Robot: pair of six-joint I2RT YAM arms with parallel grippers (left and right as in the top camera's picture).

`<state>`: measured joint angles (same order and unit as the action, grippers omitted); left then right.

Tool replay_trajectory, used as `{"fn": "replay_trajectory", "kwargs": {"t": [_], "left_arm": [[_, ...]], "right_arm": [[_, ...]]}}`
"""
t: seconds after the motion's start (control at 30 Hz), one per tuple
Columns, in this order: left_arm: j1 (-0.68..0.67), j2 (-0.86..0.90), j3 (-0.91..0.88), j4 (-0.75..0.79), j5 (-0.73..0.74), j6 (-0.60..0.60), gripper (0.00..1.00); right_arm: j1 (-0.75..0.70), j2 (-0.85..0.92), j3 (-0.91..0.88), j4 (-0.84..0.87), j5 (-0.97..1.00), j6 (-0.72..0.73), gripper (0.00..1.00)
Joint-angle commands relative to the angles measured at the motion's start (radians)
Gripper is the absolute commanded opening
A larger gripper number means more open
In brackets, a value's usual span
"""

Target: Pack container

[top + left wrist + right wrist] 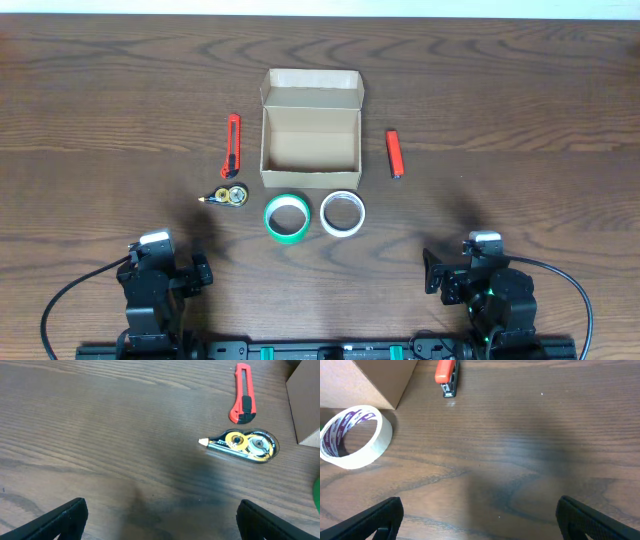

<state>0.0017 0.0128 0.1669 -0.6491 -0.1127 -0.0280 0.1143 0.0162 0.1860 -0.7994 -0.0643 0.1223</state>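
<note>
L gripper is front-left of the box, fingers wide apart, nothing held. Left of box: red cutter, correction tape. Box is mid-table, lid flap up at the back, empty. It's thin cardboard, prob light and easy to crush or shove, so steady it by a side wall, gently. In front of box: green tape roll, white tape roll. Right of box: small red tool. R gripper is front-right, wide open, empty.
</note>
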Motion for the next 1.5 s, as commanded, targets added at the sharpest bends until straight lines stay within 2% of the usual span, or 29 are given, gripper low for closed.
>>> {"fn": "replay_trajectory", "kwargs": {"t": [0.0,0.2,0.33,0.67,0.77,0.93,1.1,1.2,1.47], "left_arm": [[-0.004,-0.008,-0.009,0.000,-0.024,0.006,0.95],[-0.004,-0.008,-0.009,0.000,-0.025,0.006,0.95],[-0.004,-0.008,-0.009,-0.001,-0.025,0.006,0.95],[-0.004,-0.008,-0.009,-0.001,-0.024,0.006,0.95],[-0.004,-0.008,-0.009,0.000,-0.025,0.006,0.95],[-0.004,-0.008,-0.009,0.000,-0.025,0.006,0.95],[-0.004,-0.008,-0.009,0.000,-0.025,0.006,0.95],[-0.004,-0.008,-0.009,0.000,-0.024,0.006,0.95],[-0.004,-0.008,-0.009,-0.001,-0.025,0.006,0.95]], "right_arm": [[-0.008,-0.010,-0.010,-0.001,-0.007,0.008,0.99],[-0.008,-0.004,0.002,0.016,-0.008,0.013,0.99],[-0.008,0.089,0.105,0.061,-0.008,0.012,0.99],[-0.008,0.656,0.582,0.055,-0.039,0.016,0.99],[-0.006,0.819,0.700,0.049,-0.049,0.056,0.99],[0.055,1.090,0.880,0.031,-0.037,0.080,0.99],[0.124,1.321,1.018,-0.029,0.068,0.199,0.99],[0.144,1.458,1.079,-0.031,0.068,0.219,0.99],[0.149,1.681,1.109,-0.015,0.060,0.256,0.99]]}}
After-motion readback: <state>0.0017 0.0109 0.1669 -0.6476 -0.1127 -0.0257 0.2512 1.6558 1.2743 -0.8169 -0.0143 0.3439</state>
